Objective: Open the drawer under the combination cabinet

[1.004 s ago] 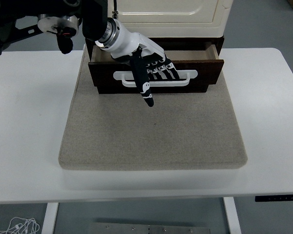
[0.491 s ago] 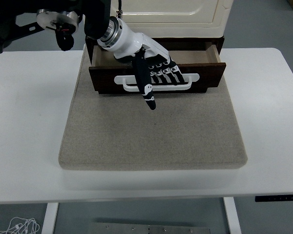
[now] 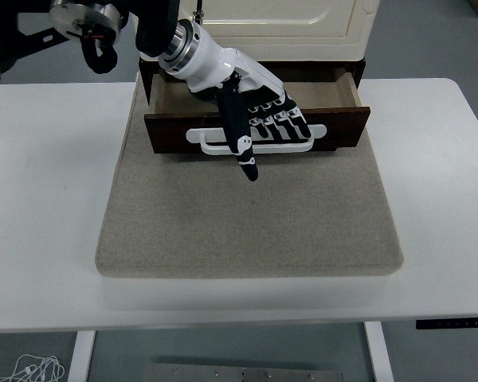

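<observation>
my left arm reaches in from the upper left over the white table point(image 3: 48, 199), and my left hand point(image 3: 255, 111) has four fingers hooked through the white handle point(image 3: 255, 137) on the dark wooden drawer point(image 3: 338, 127), thumb pointing down over the front panel. the drawer sits pulled partway out from under the cream cabinet point(image 3: 279, 20), its bare inside showing, at the far edge of the beige mat point(image 3: 251, 223).
</observation>
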Controlling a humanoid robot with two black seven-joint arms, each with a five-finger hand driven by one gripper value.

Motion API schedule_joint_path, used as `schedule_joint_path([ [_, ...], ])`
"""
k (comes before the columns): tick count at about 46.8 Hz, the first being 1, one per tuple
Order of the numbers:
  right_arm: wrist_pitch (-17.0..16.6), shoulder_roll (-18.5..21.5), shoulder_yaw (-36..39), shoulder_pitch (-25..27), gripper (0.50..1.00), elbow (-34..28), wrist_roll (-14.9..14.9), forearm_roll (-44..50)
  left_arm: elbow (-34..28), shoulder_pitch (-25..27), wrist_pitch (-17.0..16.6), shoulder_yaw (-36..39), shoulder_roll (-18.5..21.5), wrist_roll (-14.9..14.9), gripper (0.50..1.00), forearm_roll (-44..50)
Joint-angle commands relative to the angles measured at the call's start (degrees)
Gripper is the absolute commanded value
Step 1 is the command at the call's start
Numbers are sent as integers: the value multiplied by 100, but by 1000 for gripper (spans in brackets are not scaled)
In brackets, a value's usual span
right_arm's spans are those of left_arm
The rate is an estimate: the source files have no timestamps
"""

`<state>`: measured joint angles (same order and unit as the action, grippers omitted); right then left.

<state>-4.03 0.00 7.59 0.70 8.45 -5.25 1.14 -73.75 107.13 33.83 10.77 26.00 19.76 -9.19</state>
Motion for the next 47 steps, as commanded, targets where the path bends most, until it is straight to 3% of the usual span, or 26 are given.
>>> schedule_joint_path([
  [1, -1, 0, -3, 1, 926, -2, 6, 0, 28, 9, -8, -364, 72, -7, 1000, -3],
  [15, -1, 0, 6, 1, 928, 7, -3, 0, 264, -114, -17, -1867, 221, -112, 1000, -3],
  [23, -1, 0, -3, 1, 928, -1, -3, 0, 687, -333, -122, -2930, 221, -525, 1000, -56],
  [29, -1, 0, 6, 1, 928, 7, -3, 0, 924, -518, -579, -3642, 230, -991, 1000, -74],
  [39, -1, 0, -3, 1, 926, -2, -3, 0, 1872, -553, -1291, -4671, 221, -1518, 1000, -12],
  [47, -1, 0, 6, 1, 928, 7, -3, 0, 2488, -562, -1529, -5409, 256, -1913, 1000, 14],
])
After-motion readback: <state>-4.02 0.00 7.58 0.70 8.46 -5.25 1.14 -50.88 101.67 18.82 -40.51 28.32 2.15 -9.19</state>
